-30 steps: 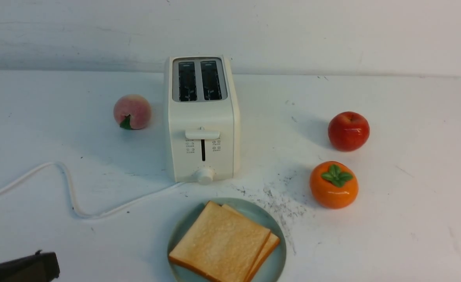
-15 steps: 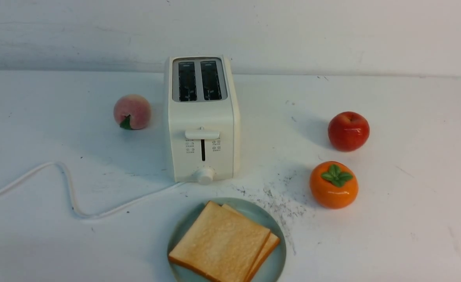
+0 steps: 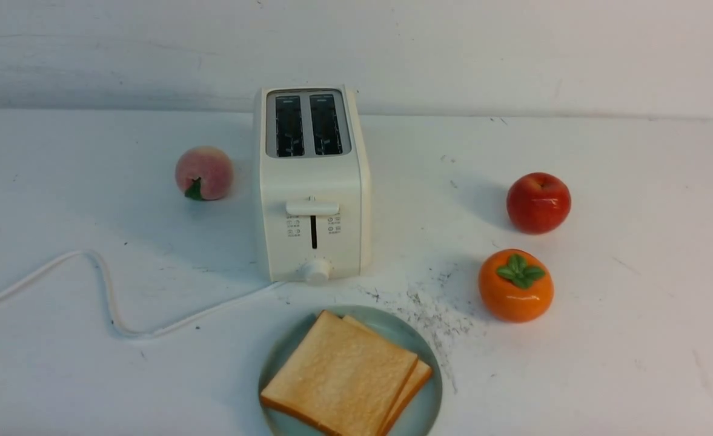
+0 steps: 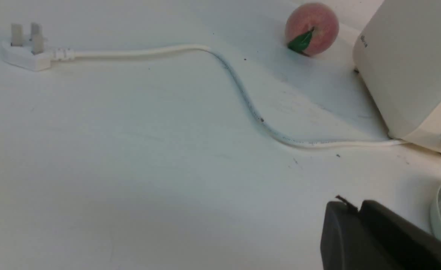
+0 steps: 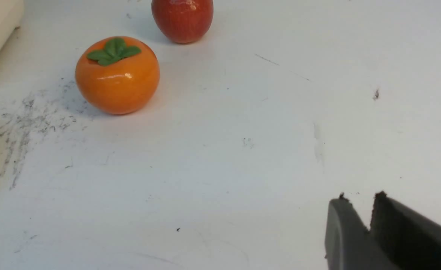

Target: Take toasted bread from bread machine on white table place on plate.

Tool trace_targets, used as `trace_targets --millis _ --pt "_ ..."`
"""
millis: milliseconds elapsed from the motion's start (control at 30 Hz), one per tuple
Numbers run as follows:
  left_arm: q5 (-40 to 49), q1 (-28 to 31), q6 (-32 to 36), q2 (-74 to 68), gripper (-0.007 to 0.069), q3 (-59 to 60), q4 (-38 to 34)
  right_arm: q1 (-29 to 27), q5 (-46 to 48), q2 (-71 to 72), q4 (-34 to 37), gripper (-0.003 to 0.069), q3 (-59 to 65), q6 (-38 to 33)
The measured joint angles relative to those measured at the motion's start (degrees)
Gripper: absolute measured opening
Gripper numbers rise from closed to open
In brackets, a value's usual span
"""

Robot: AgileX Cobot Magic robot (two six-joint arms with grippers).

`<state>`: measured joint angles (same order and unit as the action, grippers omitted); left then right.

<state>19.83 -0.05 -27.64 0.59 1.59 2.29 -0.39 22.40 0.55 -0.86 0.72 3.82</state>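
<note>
1. Toasted bread [image 3: 339, 381]: two slices lying flat on plate [image 3: 420, 418], upper one offset left over lower.
2. Plate on desk [image 3: 635, 339], just in front of bread machine [image 3: 311, 200]; both slots empty, lever up.
3. Peach [image 3: 204, 172] left of machine; apple [image 3: 538, 202] and persimmon [image 3: 515, 285] right; cord [image 3: 108, 297] trailing left to plug [image 4: 25, 52].
4. Left fingers [image 4: 340, 236]: over desk, grasping nothing, overlapping in view, cannot tell whether clenched.
5. Right fingers [image 5: 346, 232]: slightly parted, grasping nothing.
</note>
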Motion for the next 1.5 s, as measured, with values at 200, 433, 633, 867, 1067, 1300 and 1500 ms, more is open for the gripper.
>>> trace_targets --millis 200,433,633,867,1067,1300,1500 --pt "1.85 -0.56 0.00 0.00 0.0052 0.02 0.05 0.00 0.00 0.00 0.00 0.0130 0.00 0.00" --pt "1.97 -0.83 0.00 0.00 0.0059 0.02 0.06 0.00 0.00 0.00 0.00 0.0138 0.00 0.00" --pt "1.97 -3.00 0.00 0.00 0.0070 0.07 0.11 0.00 0.00 0.00 0.00 0.0139 0.00 0.00" --pt "2.03 -4.14 0.05 0.00 0.0075 0.14 0.06 0.00 0.00 0.00 0.00 0.0139 0.00 0.00" --pt "2.07 -4.14 0.05 0.00 0.0076 0.14 0.00 0.00 0.00 0.00 0.00 0.0144 0.00 0.00" --pt "2.07 -4.14 0.05 0.00 0.0077 0.14 0.00 0.00 0.00 0.00 0.00 0.0149 0.00 0.00" --pt "2.14 -4.14 0.05 0.00 0.0077 0.16 0.00 0.00 0.00 0.00 0.00 0.0149 0.00 0.00"
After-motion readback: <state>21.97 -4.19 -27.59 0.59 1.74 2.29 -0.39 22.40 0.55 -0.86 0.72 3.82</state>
